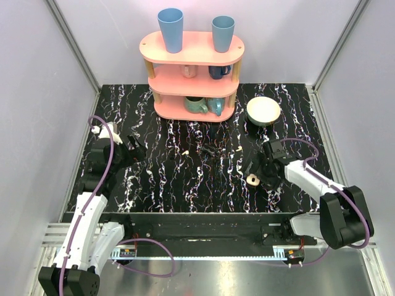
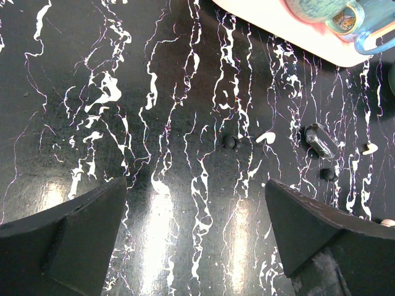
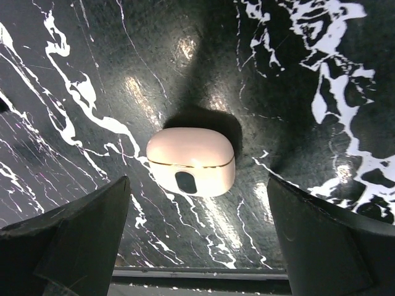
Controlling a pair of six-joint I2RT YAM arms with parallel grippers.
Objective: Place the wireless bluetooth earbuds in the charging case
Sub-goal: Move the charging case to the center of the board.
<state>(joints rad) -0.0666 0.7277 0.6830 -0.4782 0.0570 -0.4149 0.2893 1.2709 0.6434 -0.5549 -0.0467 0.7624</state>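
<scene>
From the left wrist we see only the inner faces of the left hand [image 2: 196,197]. Its fingers are spread wide with nothing between them but bare counter [image 2: 92,61], and the pink shelf [image 2: 290,31] is cut off at the top right corner. Beyond the fingers, one earbud [image 2: 266,137] lies as a small off-white bean among the white veins. The other earbud [image 2: 370,148] sits farther right, near the frame edge, and both are easy to lose in the marbling. Between them lies a small clear piece [image 2: 321,140] that we cannot identify. The right hand [image 3: 197,216] is also spread wide, hovering over the case [image 3: 191,160], which lies on the counter between the fingers and touches neither. From above, both buds are mere specks near the middle of the counter, well apart from the case. The case is cream-white and rounded, with a thin seam and a dark oval on its near face; it looks closed here, though from above we cannot be sure.
</scene>
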